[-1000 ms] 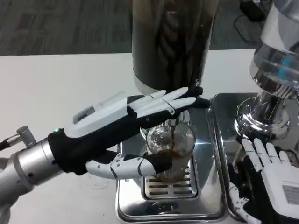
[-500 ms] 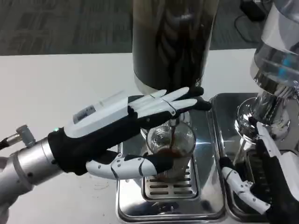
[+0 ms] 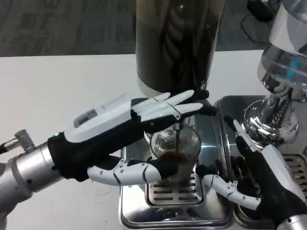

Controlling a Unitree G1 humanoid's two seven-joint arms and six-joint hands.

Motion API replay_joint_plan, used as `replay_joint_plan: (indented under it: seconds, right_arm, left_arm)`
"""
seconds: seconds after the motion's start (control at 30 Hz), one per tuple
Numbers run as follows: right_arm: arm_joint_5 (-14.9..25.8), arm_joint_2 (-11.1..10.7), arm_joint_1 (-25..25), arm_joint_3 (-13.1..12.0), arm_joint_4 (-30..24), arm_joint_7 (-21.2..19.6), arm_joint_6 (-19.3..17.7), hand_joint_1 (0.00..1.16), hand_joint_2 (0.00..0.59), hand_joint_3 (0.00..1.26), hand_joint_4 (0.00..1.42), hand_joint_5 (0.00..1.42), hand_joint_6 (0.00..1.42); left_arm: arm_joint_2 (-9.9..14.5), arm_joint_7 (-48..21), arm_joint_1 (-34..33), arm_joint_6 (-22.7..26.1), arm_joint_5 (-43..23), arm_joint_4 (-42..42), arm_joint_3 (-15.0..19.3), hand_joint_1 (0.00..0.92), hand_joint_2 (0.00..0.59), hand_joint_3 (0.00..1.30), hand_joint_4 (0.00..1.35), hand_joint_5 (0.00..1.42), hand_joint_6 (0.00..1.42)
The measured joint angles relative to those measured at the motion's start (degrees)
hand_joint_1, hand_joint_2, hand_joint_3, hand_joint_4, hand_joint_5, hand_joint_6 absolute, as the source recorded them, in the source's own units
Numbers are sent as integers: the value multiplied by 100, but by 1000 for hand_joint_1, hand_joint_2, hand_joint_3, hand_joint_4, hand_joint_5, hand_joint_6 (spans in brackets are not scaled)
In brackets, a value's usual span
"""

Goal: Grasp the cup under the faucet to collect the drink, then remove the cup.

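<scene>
Status: collection in progress. The cup [image 3: 173,149] stands on the slotted drip tray [image 3: 165,207] directly below the faucet [image 3: 177,125], with a thin dark stream running into it and dark liquid covering its lower part. The fill level appears to be under half, so filling is judged incomplete. Removal of the cup is not yet done.

Left hand [image 3: 120,136]: open above the cup at the faucet, reaching in from 9 o'clock, thumb along the near side, fingers extended across the far side. The cup is not held.

Right hand [image 3: 254,175]: at 3 o'clock of the cup, close to it but apart. Fingers spread, nothing held.

Remaining steps, by judgement: let the cup fill, stop the flow, then lift the cup clear of the tray.

Surface: a white tabletop [image 3: 62,86] carries the dark dispenser [image 3: 175,43] at 12 o'clock and a second chrome unit [image 3: 280,91] at 2 o'clock.

Room: grey carpet [image 3: 62,24] lies beyond the far edge.
</scene>
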Motion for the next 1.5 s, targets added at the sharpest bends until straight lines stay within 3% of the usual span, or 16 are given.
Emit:
replay_joint_plan:
  seconds: [0.5, 0.93, 1.2, 1.5]
  right_arm:
    - [109, 5, -119, 74, -57, 381, 119, 566, 174, 0, 0, 0, 0]
    - [108, 151, -244, 206, -45, 405, 212, 598, 172, 0, 0, 0, 0]
    - [105, 316, -415, 278, 186, 401, 214, 610, 165, 0, 0, 0, 14]
    - [103, 345, -497, 382, 458, 338, 73, 640, 158, 0, 0, 0, 57]
  left_arm:
    - [21, 49, 91, 131, 11, -175, 39, 0, 284, 142, 0, 127, 22]
    - [23, 110, 218, 239, 13, -321, 66, 0, 289, 153, 0, 136, 24]
    - [27, 149, 269, 279, 25, -400, 120, 0, 291, 155, 0, 140, 24]
    - [28, 202, 384, 318, 152, -528, 273, 0, 294, 166, 0, 155, 24]
